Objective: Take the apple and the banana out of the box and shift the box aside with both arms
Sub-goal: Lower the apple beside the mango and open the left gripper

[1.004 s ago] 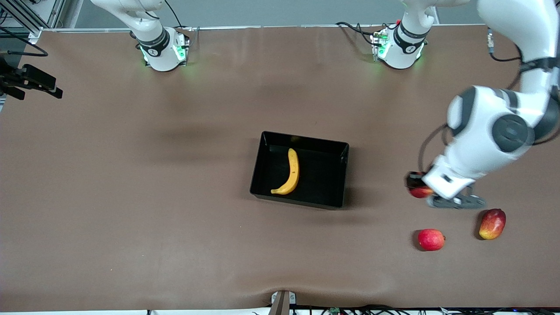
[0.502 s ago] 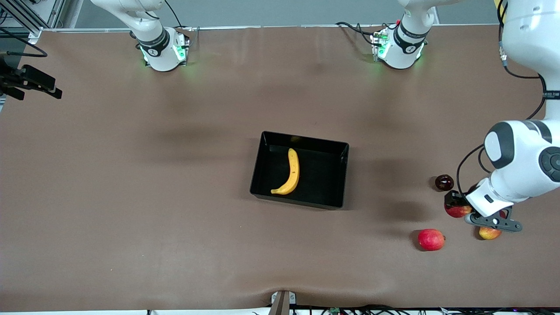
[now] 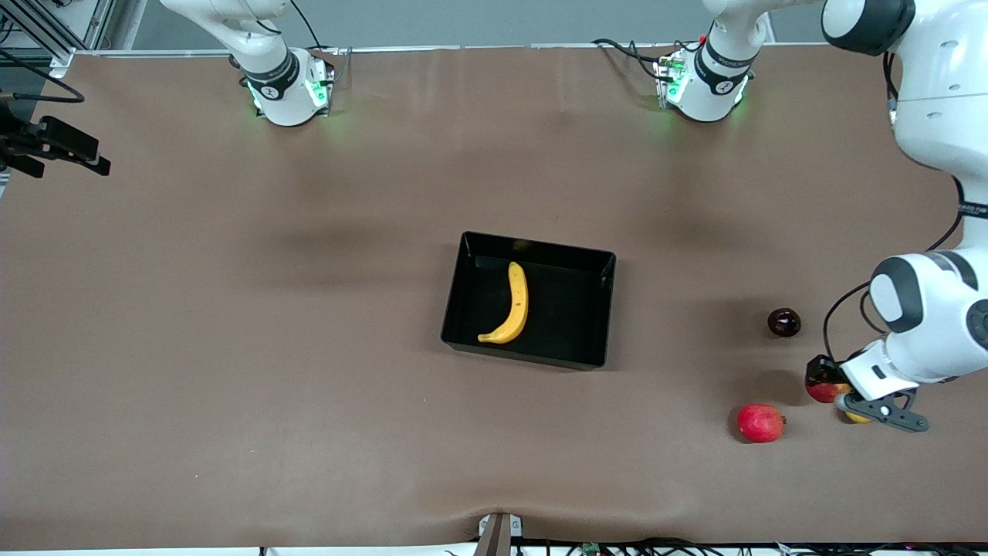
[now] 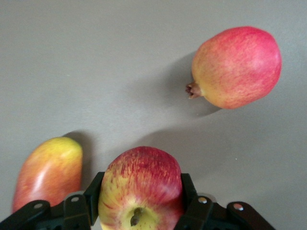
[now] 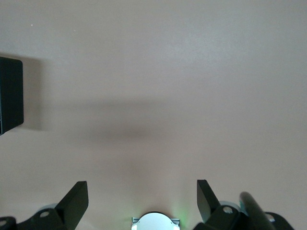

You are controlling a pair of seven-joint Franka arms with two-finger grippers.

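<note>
The left gripper (image 4: pixel 139 213) holds the small round red apple with yellowish streaks (image 4: pixel 140 188) between its two fingers, above the table near the oval red-yellow mango (image 4: pixel 47 172). The curved yellow banana (image 3: pixel 511 303) lies inside the shallow glossy black plastic bin (image 3: pixel 596 318). The right gripper (image 5: pixel 142 201) is spread wide and waits over the bare brown table (image 3: pixel 231 347).

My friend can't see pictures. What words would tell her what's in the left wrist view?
The left gripper is shut on a streaky red and yellow apple, held above the brown table. A red-yellow mango and a round red fruit with a small dry crown lie on the table below.
</note>
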